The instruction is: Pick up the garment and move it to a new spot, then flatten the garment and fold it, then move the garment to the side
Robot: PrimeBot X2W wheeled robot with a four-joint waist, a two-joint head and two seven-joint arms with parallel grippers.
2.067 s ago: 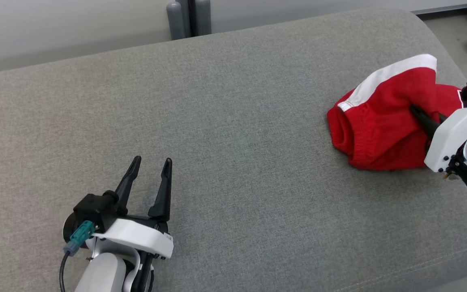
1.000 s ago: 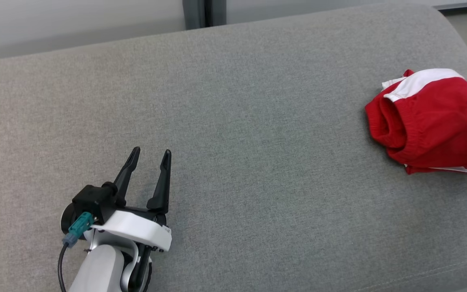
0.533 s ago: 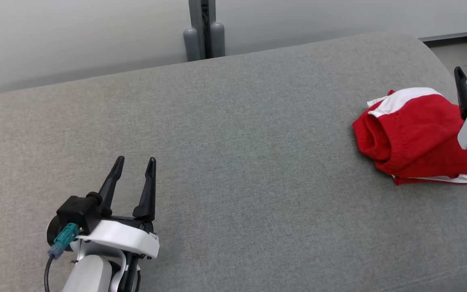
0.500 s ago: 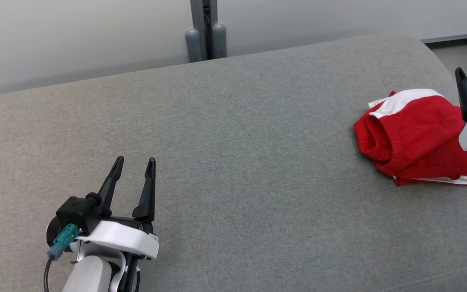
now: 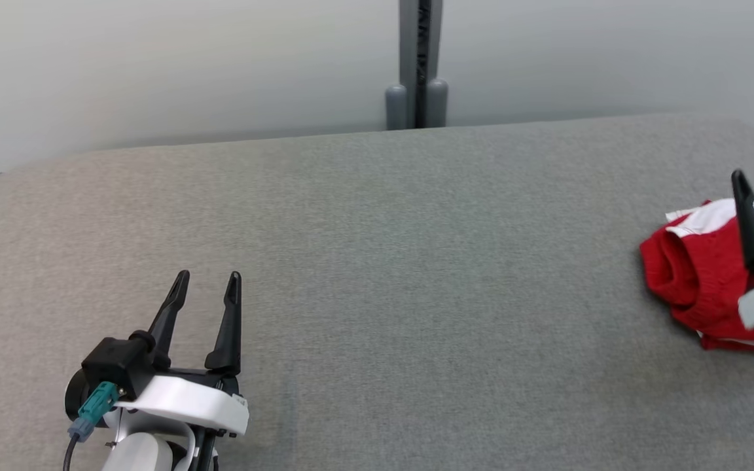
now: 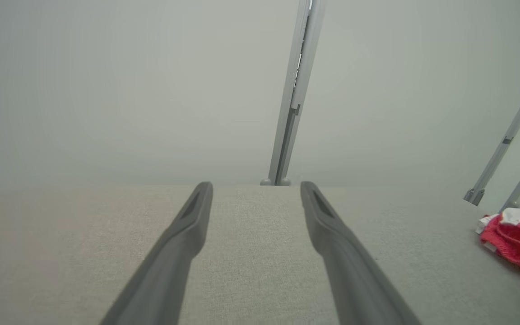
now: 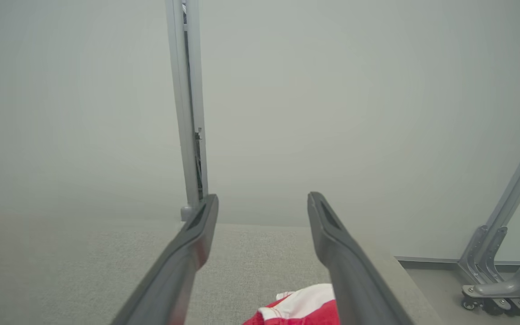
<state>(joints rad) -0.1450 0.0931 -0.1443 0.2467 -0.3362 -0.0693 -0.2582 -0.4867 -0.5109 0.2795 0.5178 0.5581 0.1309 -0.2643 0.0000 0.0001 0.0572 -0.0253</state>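
Both my claws are spread wide, nothing in either. Left claw (image 5: 208, 275) hangs over the grey cushion (image 5: 416, 261), well apart from the garment (image 5: 694, 278). That red-and-white bundle sits crumpled at the cushion's far right end, just under my right claw (image 7: 262, 198), which isn't gripping it.
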